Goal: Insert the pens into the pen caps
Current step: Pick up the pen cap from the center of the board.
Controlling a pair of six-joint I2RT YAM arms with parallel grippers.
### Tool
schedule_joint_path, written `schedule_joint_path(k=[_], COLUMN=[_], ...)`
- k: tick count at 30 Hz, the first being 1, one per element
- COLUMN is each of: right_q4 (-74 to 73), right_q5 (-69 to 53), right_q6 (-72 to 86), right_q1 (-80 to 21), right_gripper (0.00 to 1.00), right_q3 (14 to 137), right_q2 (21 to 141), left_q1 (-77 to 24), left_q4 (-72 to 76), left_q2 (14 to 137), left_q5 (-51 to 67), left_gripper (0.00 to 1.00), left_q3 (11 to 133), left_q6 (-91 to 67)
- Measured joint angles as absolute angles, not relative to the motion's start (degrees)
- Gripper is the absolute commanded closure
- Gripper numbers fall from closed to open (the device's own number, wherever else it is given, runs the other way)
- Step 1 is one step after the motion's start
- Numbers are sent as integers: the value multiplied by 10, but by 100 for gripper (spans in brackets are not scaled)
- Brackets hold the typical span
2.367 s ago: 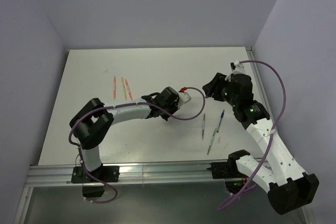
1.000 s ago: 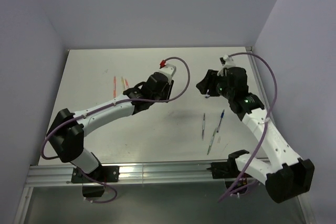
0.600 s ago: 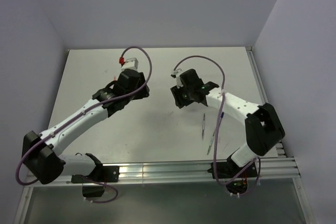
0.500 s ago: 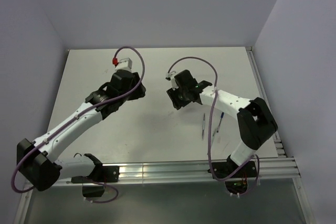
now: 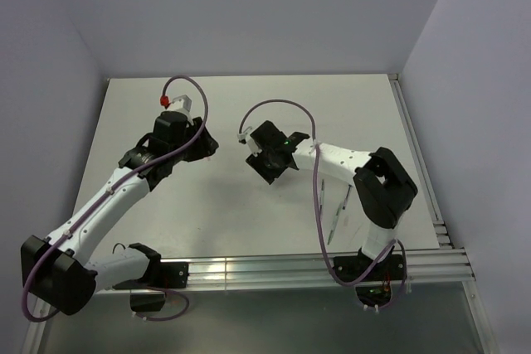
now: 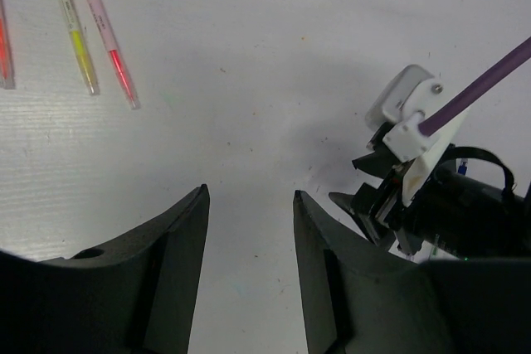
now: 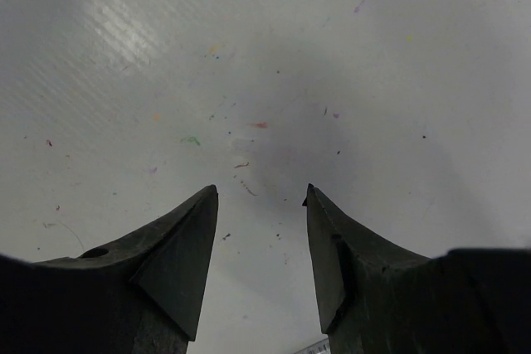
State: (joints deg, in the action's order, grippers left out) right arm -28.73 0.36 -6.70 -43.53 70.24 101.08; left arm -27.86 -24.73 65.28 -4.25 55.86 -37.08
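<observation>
Looked into a room of pale lavender walls [image 5: 249, 14] closing three sides of the white table [image 5: 249, 213], faintly ribbed, flecked with tiny coloured specks [image 7: 191, 140], and edged along its near side by an aluminium rail [image 5: 249, 269]. Found the left gripper [image 6: 250, 196] over the table's left half and the right gripper [image 7: 261, 192] over the table's middle, each with jaws apart and clamped on nothing. Spotted three of the pens [image 6: 105, 31], orange-red, yellow and pink, side by side on the table's left half, and three more pens on the table's right half, partly behind the right arm [image 5: 382, 188].
</observation>
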Motion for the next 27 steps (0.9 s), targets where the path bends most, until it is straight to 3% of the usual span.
schedule_joint_path(k=[27], right_q4=[-280], right_q5=[85], right_q6=[-84], right_q1=[-438], right_gripper=[48], right_q3=[740], right_q2=[1082], left_q1=[-234], left_q4=[-232], left_q2=[650], left_q5=[32], left_gripper=[50], left_q3=[536], left_q6=[-364])
